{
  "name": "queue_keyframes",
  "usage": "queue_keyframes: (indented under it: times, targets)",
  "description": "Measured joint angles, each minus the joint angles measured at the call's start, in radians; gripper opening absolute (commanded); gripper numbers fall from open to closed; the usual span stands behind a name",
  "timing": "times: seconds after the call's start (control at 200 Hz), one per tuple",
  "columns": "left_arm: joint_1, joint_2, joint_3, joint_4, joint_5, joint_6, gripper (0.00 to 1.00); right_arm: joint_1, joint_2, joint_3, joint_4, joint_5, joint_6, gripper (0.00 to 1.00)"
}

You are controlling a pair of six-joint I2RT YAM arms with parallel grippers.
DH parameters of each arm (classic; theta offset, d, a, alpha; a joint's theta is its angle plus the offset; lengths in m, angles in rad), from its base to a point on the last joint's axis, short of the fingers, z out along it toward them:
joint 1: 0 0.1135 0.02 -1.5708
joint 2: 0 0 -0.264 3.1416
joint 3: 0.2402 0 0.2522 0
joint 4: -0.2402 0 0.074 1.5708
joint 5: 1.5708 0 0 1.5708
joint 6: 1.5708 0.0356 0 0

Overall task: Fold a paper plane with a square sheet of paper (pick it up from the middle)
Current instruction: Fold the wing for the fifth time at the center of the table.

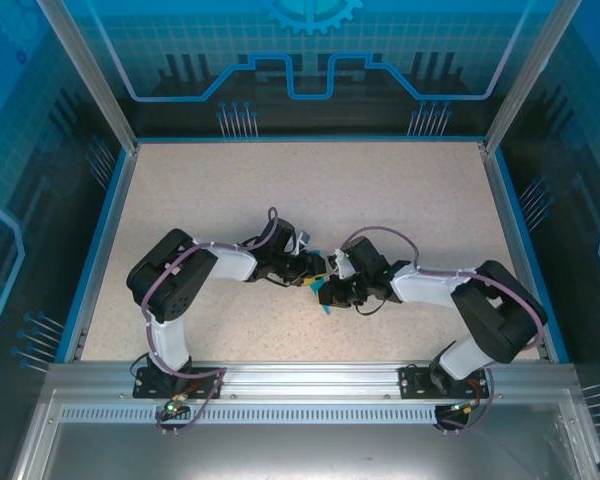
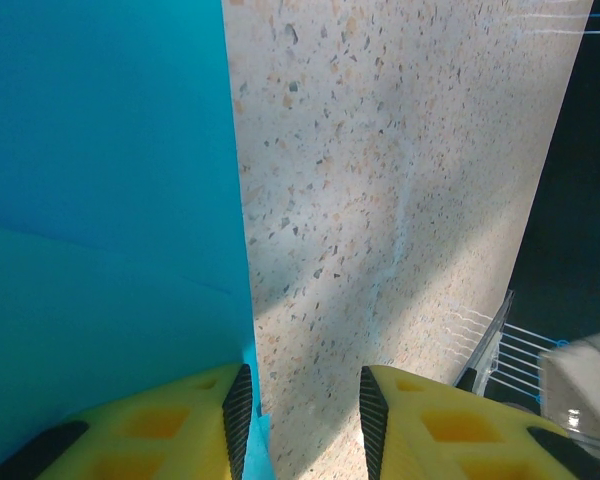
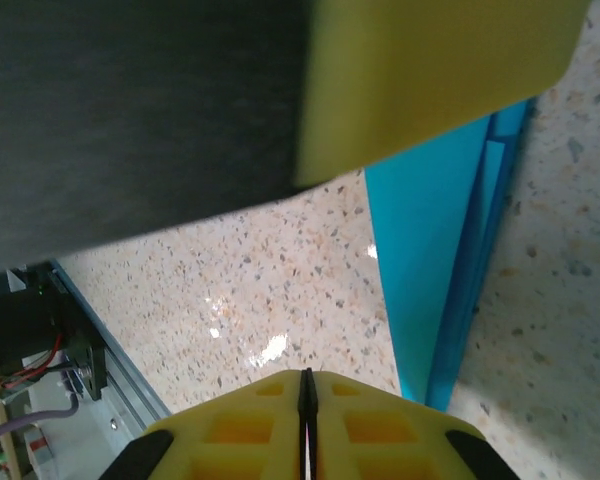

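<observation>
no readable text, no labels, no numbers

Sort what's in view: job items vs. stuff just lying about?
Job:
- blue paper sheet, creased
- left fingers, open at its edge
- right fingers, shut

Just there:
- speckled table
- aluminium rail
- blue enclosure panels
</observation>
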Motion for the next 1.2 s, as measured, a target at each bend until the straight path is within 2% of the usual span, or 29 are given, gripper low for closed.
queue_keyframes:
  times: [0.23, 0.365, 0.615, 1.06, 1.2]
  targets:
    - [0.000, 0.000, 0.000, 0.000, 0.000, 0.000, 0.38, -0.009, 0.057, -0.004, 0.042, -0.042, 0.008, 0.11]
    - [0.000, 0.000, 0.000, -0.003, 0.000, 0.008, 0.38, -0.012, 0.084, -0.062, 0.111, -0.071, 0.022, 0.12]
    - [0.000, 0.001, 0.005, -0.012, 0.001, 0.016, 0.38, -0.027, 0.075, -0.117, 0.220, -0.105, 0.042, 0.12]
    - [0.000, 0.001, 0.005, -0.013, 0.001, 0.016, 0.38, -0.018, 0.018, -0.130, 0.105, -0.074, 0.033, 0.11]
    - [0.000, 0.001, 0.006, -0.013, 0.001, 0.017, 0.38, -0.015, -0.041, -0.129, 0.042, -0.049, 0.033, 0.13]
